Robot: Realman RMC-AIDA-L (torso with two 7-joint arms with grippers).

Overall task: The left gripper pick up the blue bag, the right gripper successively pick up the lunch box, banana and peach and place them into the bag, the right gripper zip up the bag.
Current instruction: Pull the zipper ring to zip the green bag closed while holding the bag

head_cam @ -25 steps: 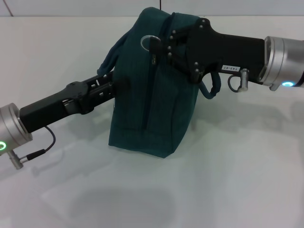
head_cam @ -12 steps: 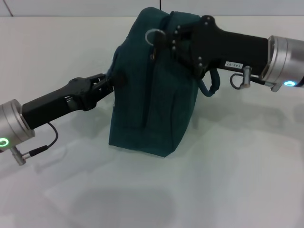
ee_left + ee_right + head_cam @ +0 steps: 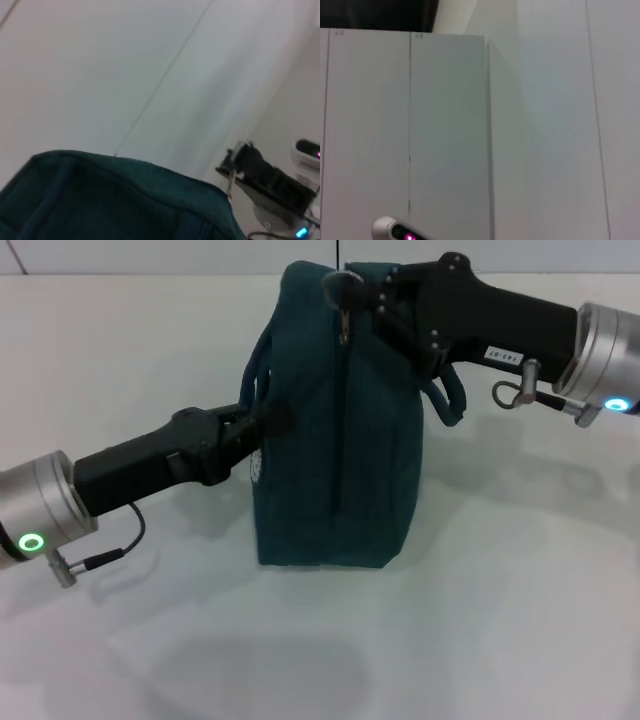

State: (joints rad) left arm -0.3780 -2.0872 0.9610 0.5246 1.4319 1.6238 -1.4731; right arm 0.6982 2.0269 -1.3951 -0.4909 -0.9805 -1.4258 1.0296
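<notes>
The blue bag [image 3: 335, 440] stands upright on the white table in the head view, with its zipper running up the near end. My left gripper [image 3: 272, 423] is shut against the bag's left side, below a loop handle [image 3: 258, 365] and above the white logo [image 3: 256, 469]. My right gripper [image 3: 368, 295] is at the bag's top, shut by the metal ring zipper pull [image 3: 338, 281]. The left wrist view shows the bag's top edge [image 3: 125, 195] and the right gripper [image 3: 267, 177] beyond it. The lunch box, banana and peach are out of view.
The white table [image 3: 480, 620] spreads around the bag. The second loop handle [image 3: 447, 405] hangs under my right gripper. The right wrist view shows a pale cabinet front [image 3: 405, 130] and wall.
The bag has tipped from leaning to upright and shifted right. My right gripper rose toward the far edge with the ring pull. My left gripper moved right with the bag's side.
</notes>
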